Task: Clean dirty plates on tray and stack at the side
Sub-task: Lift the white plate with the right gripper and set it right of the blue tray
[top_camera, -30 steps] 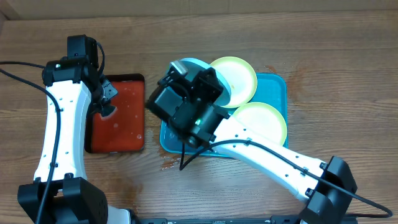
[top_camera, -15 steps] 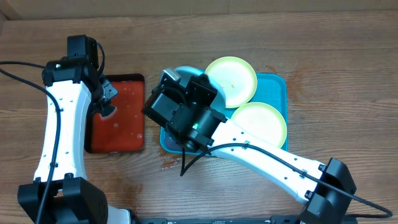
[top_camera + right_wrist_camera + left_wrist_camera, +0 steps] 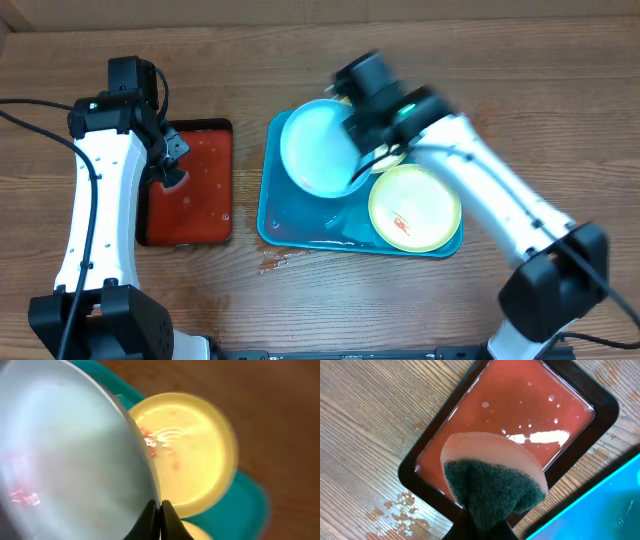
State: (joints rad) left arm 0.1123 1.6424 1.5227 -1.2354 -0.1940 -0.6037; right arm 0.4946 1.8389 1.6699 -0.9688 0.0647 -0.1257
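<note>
right gripper shifted right, pinching blue plate; left gripper holds sponge

The right wrist view is blurred throughout. There the light blue plate runs off the top and left edges and covers part of a yellow-green plate. The other yellow-green plate is only a sliver at the bottom edge. Overhead, the motion-smeared right arm hides most of the upper yellow-green plate. In the left wrist view the sponge covers nearly all of the left gripper and the near corner of the red tray. The turquoise tray is cut off at the lower right.
</note>
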